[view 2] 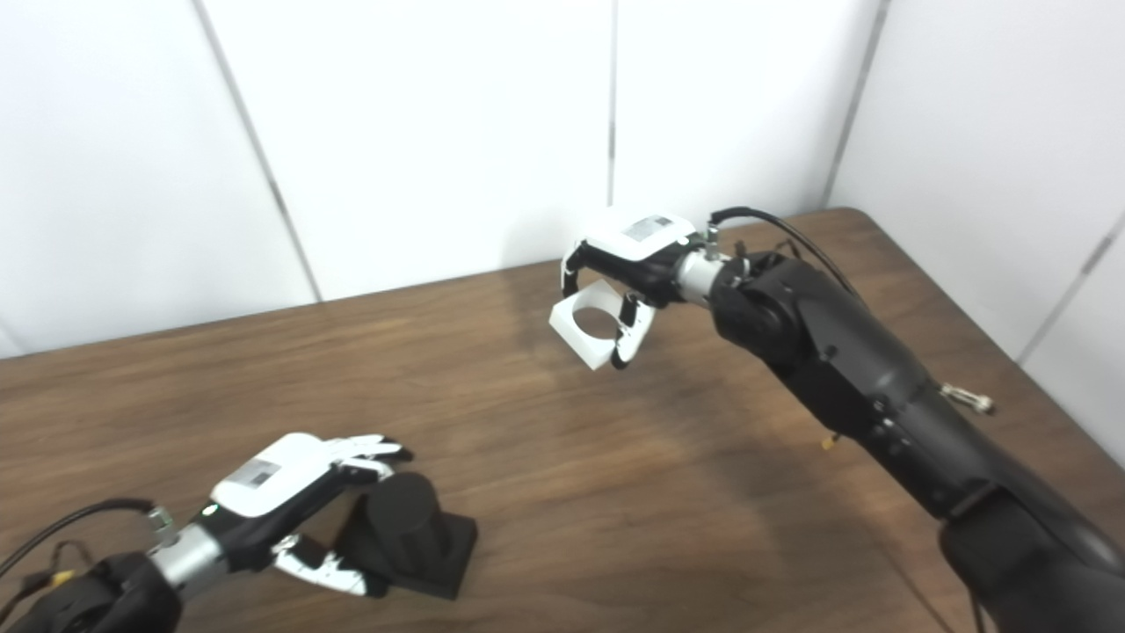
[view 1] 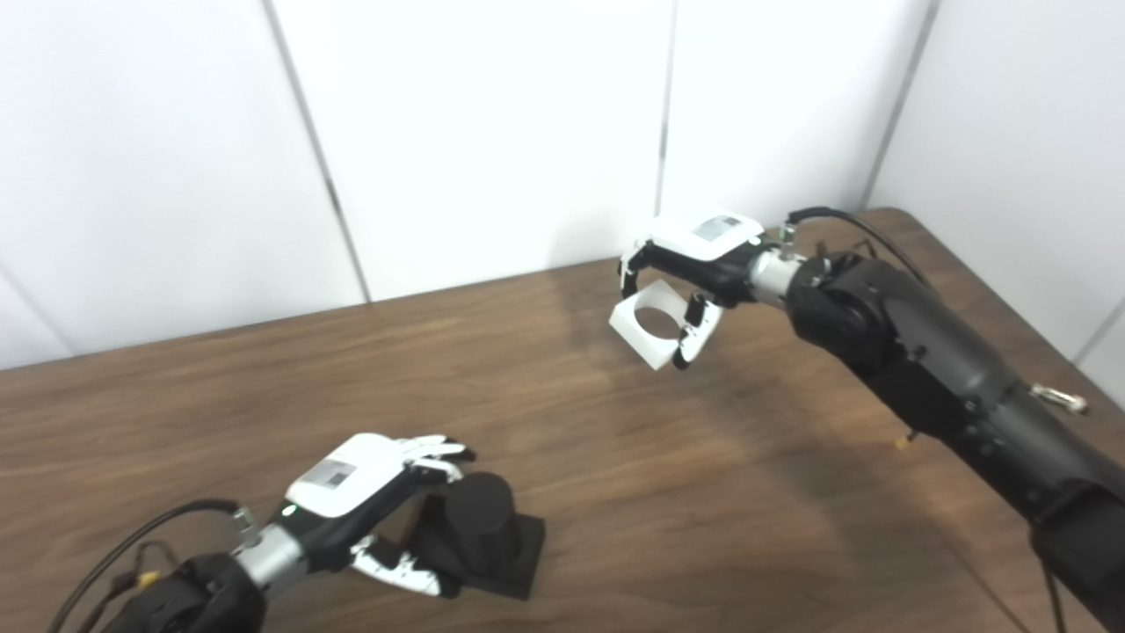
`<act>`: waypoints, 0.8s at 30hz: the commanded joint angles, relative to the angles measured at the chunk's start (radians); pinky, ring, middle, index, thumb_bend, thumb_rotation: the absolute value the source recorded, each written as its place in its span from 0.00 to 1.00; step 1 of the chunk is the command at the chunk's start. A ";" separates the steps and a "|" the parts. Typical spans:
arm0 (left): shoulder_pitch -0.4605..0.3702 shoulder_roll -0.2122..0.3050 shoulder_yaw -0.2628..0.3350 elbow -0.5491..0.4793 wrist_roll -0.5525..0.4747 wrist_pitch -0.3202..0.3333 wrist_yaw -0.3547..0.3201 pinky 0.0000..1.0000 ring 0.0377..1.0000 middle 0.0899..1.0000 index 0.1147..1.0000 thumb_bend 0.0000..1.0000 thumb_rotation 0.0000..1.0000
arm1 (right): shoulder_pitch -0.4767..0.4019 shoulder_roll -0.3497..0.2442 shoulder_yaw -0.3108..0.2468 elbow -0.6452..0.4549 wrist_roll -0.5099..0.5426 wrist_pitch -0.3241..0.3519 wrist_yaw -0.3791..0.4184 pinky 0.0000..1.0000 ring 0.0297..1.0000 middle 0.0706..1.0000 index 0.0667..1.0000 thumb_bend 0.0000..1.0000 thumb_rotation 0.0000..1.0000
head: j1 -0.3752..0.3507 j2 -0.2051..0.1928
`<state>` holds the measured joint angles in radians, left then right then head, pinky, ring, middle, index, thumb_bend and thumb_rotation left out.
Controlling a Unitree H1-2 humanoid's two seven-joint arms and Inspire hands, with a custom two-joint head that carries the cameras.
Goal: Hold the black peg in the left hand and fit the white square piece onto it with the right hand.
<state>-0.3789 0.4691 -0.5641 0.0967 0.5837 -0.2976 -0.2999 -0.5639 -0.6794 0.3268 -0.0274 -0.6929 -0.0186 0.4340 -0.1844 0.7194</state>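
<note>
The black peg (view 1: 479, 527) is a thick round post on a square black base, standing on the wooden table (view 1: 703, 492) near its front left. My left hand (view 1: 360, 492) is open around it, fingers reaching past the post's far side and the thumb low by the base on the near side. I cannot tell if it touches the peg. My right hand (view 1: 694, 255) is shut on the white square piece (view 1: 628, 334), which has a round hole, and holds it tilted in the air above the back of the table, well to the right of the peg.
White wall panels (view 1: 492, 132) stand close behind the table's back edge. The table's right edge runs along the right arm (view 1: 949, 378). Cables loop from both wrists.
</note>
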 commanded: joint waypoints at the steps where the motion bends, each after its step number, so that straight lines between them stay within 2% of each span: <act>1: 0.024 0.007 -0.048 0.038 0.073 0.026 -0.091 0.86 0.91 0.87 0.42 0.52 0.07 | -0.052 -0.012 -0.031 -0.047 0.026 -0.031 0.008 0.77 0.82 0.77 0.44 0.52 0.13 | 0.018 0.006; 4: 0.018 -0.002 -0.050 0.037 0.073 0.037 -0.099 0.85 0.91 0.87 0.42 0.52 0.07 | -0.054 -0.009 -0.037 -0.081 0.042 -0.033 0.035 0.74 0.82 0.77 0.44 0.52 0.13 | 0.050 0.013; 9: 0.009 -0.013 -0.053 0.028 0.087 0.063 -0.113 0.86 0.92 0.88 0.42 0.52 0.07 | -0.055 0.000 -0.053 -0.132 0.066 -0.017 0.083 0.75 0.82 0.76 0.44 0.52 0.13 | 0.087 0.028; 13: 0.001 -0.023 -0.053 0.039 0.090 0.064 -0.108 0.85 0.92 0.87 0.42 0.52 0.07 | -0.059 0.000 -0.057 -0.144 0.089 -0.050 0.096 0.72 0.81 0.76 0.44 0.52 0.13 | 0.125 0.040; 18: -0.006 -0.036 -0.055 0.042 0.092 0.072 -0.110 0.87 0.93 0.87 0.42 0.52 0.07 | -0.059 0.000 -0.056 -0.182 0.118 -0.059 0.119 0.69 0.81 0.75 0.44 0.52 0.13 | 0.174 0.047; 24: -0.012 -0.045 -0.061 0.040 0.107 0.088 -0.118 0.87 0.94 0.88 0.42 0.52 0.07 | -0.057 0.002 -0.060 -0.236 0.160 -0.055 0.155 0.69 0.80 0.75 0.44 0.52 0.13 | 0.182 0.055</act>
<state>-0.4087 0.4333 -0.5725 0.0968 0.6023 -0.2451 -0.3502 -0.5660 -0.6693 0.2961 -0.2293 -0.5525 -0.0609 0.5876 -0.0015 0.7731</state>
